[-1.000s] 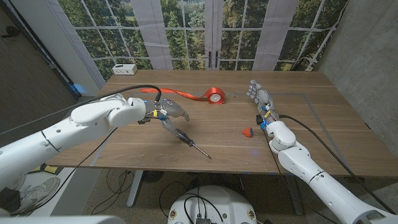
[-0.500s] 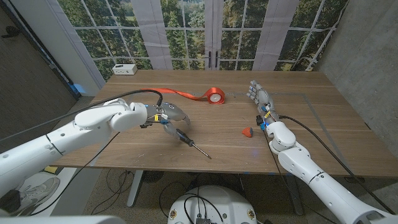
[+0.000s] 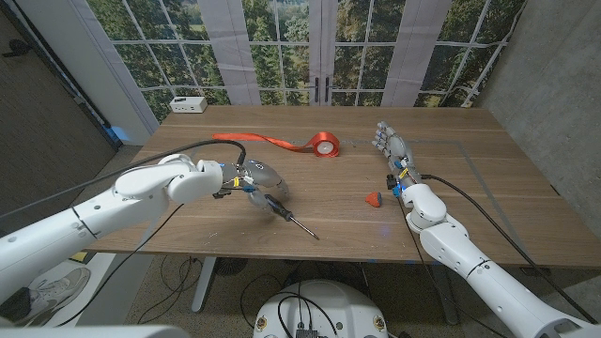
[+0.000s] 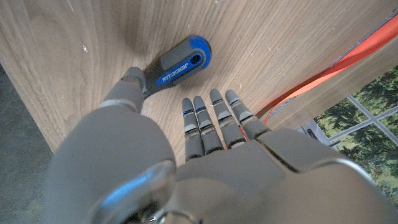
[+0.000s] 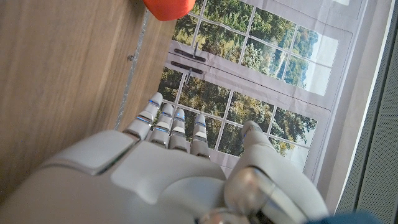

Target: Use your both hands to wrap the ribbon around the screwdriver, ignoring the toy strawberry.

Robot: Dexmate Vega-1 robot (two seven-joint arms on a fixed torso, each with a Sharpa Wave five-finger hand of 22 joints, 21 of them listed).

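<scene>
The screwdriver (image 3: 285, 211) lies on the table with its black-and-blue handle (image 4: 181, 63) toward my left hand and its tip toward the near edge. My left hand (image 3: 259, 177) hovers just over the handle end, fingers (image 4: 213, 118) straight and holding nothing, thumb beside the handle. The red ribbon roll (image 3: 326, 144) stands farther back, its loose tail (image 4: 323, 73) running left across the table. The toy strawberry (image 3: 374, 199) lies near my right hand (image 3: 393, 147), which is held above the table with fingers (image 5: 168, 127) straight and empty.
A white box (image 3: 188, 103) sits at the table's far left corner. The table's near edge (image 3: 282, 257) runs just beyond the screwdriver tip. Windows stand behind the table.
My left hand has slid a little to the right and nearer, closing over the screwdriver's handle end. The right arm, ribbon and strawberry have not moved.
</scene>
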